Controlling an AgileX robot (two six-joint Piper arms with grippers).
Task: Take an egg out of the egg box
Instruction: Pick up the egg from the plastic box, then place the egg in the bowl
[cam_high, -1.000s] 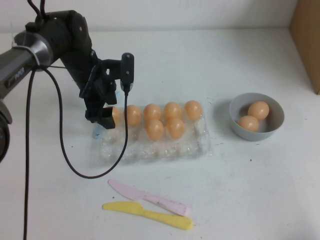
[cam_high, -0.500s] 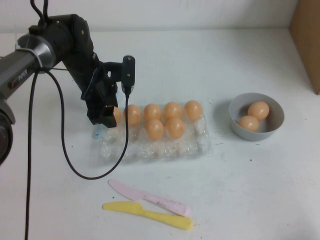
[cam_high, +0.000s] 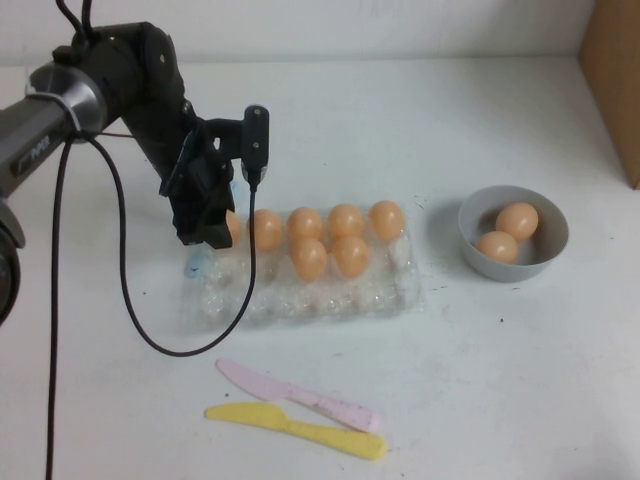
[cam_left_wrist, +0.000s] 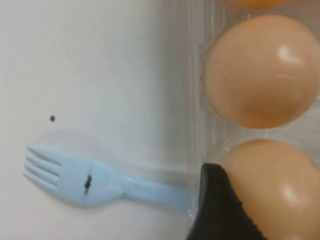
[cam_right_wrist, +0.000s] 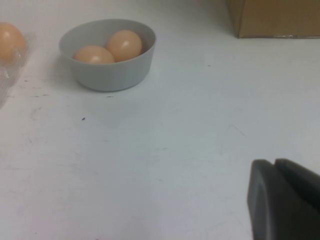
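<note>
Left claw (cam_high: 212, 232) sitting down over far-left corner of egg box (cam_high: 300, 295), one finger pad (cam_left_wrist: 220, 210) touching egg (cam_left_wrist: 280, 192); grip can't tell. Blue fork (cam_left_wrist: 85, 177) lying beside box on tabletop (cam_high: 480, 380). Right claw (cam_right_wrist: 282, 200) parking low, fingers pressing together.

Clear crinkly plastic egg box (cam_high: 330, 295); smooth glossy egg (cam_left_wrist: 280, 192); matt table (cam_high: 480, 400).

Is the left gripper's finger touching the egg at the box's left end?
Touching. In the left wrist view, one black finger of the left gripper presses against the egg.
</note>
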